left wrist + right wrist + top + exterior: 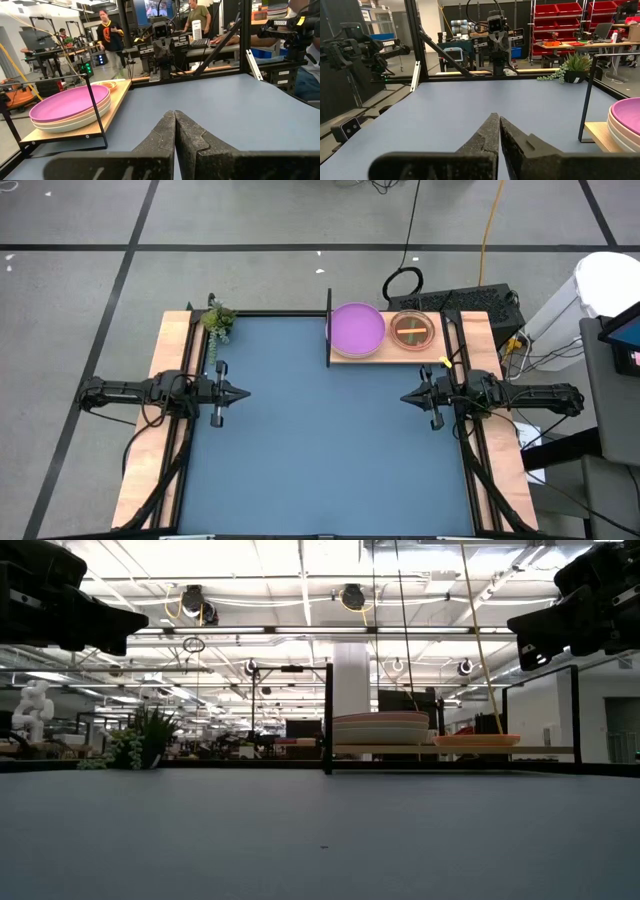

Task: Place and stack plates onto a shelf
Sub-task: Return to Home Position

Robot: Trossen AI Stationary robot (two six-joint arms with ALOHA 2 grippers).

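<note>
A stack of larger plates with the purple one (357, 328) on top rests on the wooden shelf (440, 352) at the table's far side, next to the shelf's black upright panel (329, 328). The stack also shows in the left wrist view (70, 106) and the low view (380, 727). A stack of smaller translucent dishes, orange on top (411, 329), sits on the shelf to its right. My left gripper (246, 392) is shut and empty at the table's left side, above the mat. My right gripper (404, 396) is shut and empty at the table's right side.
A small potted plant (218, 320) stands at the mat's far left corner. The dark blue mat (320, 440) lies between the two arms. People stand in the room beyond the table in the left wrist view (111, 37).
</note>
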